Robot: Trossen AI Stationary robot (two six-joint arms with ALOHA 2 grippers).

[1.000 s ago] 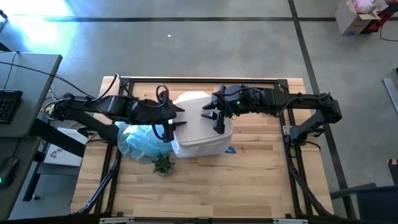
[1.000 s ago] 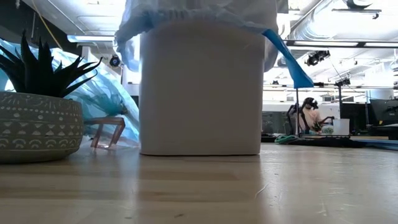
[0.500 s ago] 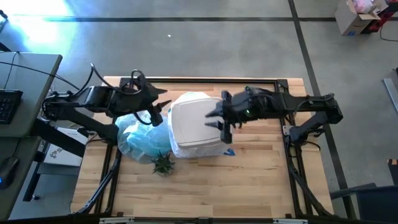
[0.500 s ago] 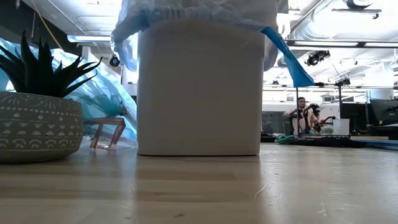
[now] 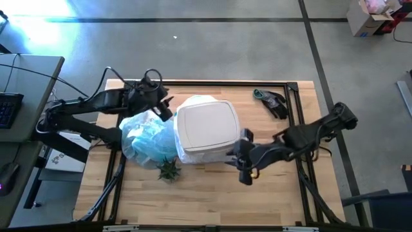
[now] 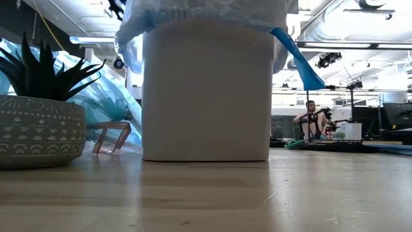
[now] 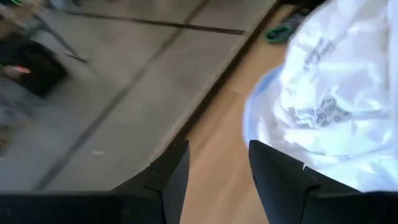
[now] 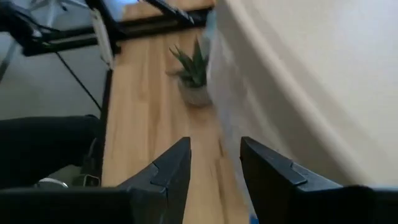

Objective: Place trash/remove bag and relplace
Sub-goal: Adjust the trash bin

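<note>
**Showing lined bin, old bag beside it**

Counter (image 5: 277,187) carries the white bin (image 5: 207,125), fitted with a clear liner (image 6: 193,11). Touching the bin's left side lies the bag (image 5: 145,138), light blue and crumpled. A potted plant (image 5: 168,169) stands just in front of the bag. Left tool (image 5: 165,108) hangs above the bag, released and empty. Right tool (image 5: 241,161), just beside the bin's front right corner, likewise parted, empty.
</note>
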